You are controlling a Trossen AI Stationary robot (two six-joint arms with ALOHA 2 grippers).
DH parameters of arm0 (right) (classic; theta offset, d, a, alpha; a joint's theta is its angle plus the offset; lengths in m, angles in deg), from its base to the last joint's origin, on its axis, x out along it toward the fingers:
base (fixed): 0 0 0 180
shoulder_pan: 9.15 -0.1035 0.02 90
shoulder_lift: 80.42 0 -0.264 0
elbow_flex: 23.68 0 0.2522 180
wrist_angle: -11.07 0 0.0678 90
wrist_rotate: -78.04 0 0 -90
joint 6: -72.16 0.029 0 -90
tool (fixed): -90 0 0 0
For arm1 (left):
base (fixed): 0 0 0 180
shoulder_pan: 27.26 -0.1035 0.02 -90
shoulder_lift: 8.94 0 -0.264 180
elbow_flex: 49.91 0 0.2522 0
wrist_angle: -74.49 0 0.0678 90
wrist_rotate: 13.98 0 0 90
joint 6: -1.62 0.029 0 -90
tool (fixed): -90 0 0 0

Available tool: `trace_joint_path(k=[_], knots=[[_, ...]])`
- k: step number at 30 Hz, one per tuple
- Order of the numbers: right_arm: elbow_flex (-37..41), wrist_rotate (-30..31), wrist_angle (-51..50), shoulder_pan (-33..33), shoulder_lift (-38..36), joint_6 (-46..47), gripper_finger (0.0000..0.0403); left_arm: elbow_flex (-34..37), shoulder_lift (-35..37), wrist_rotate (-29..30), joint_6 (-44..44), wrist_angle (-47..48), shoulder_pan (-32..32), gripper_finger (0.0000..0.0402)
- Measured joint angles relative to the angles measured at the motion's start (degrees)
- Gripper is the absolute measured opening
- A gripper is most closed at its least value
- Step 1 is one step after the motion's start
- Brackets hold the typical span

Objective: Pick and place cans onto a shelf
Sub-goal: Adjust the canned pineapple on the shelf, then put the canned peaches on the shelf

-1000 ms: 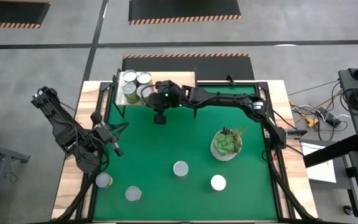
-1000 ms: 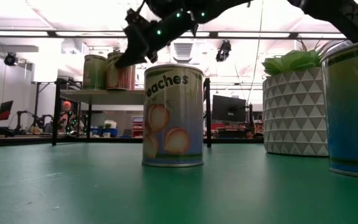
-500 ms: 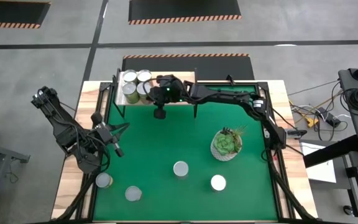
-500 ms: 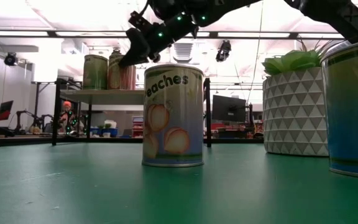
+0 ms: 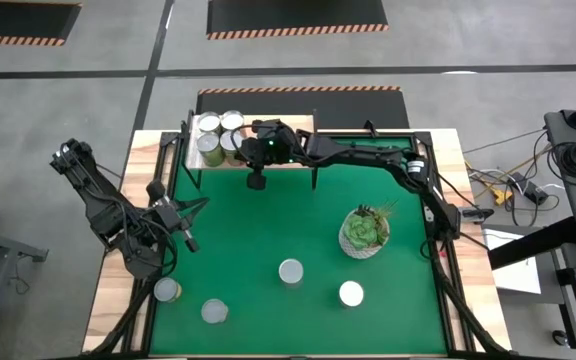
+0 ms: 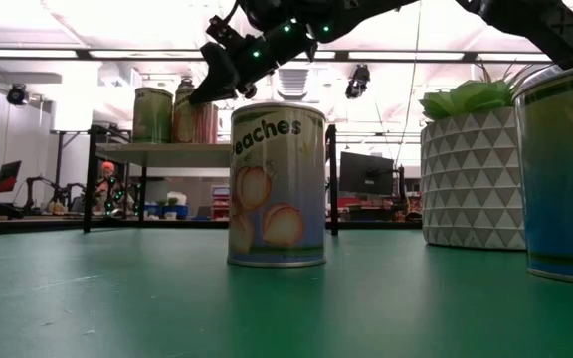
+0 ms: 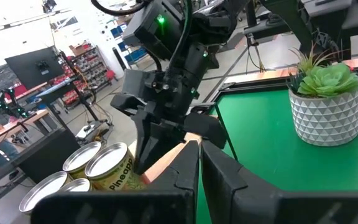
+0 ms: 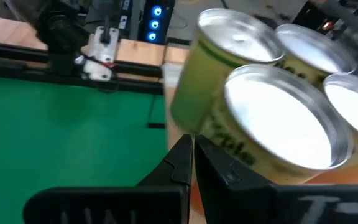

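Cans (image 5: 218,138) apparently just beside right tool (image 5: 240,148)

Four cans (image 5: 218,138) stand upright, clustered on the wooden shelf's (image 5: 293,127) left end. Four more cans (image 5: 290,271) sit scattered on the green mat.

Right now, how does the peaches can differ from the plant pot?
The peaches can is a smooth, slim cylinder; the plant pot is wider, white, with a faceted triangle pattern. The can has a printed fruit label and a closed silvery top; the pot is open, holding a green succulent. Both stand upright on the green mat.
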Motion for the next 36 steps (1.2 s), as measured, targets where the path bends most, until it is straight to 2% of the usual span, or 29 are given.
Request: trace_joint_path(k=[6, 12, 17, 22, 27, 36], knots=[[-1.29, -0.40, -9.02, -4.96, -4.05, 1.99, 0.0009, 0.00, -0.04, -0.02, -0.27, -0.02, 0.00, 0.0000], [-1.34, -0.37, -24.70, -12.23, -8.74, 3.94, 0.0009, 0.00, -0.04, -0.04, -0.65, -0.09, 0.00, 0.0000], [-1.19, -0.57, -37.90, -18.93, -9.51, 8.01, 0.0009, 0.00, -0.09, -0.39, -0.91, -0.65, 0.00, 0.0000], [-0.41, -0.13, -43.62, -24.08, -9.00, 14.09, 0.0024, 0.00, -0.15, -2.45, -0.94, -1.07, -0.01, 0.0000], [0.56, 0.70, -45.89, -28.89, -9.02, 18.99, 0.0083, 0.00, -0.15, -3.91, -1.11, -1.24, -0.01, 0.0000], [7.05, 14.65, -45.75, -35.53, -9.08, 20.84, 0.0253, 0.00, -0.15, -4.00, -2.33, -2.05, 0.00, 0.0000]])
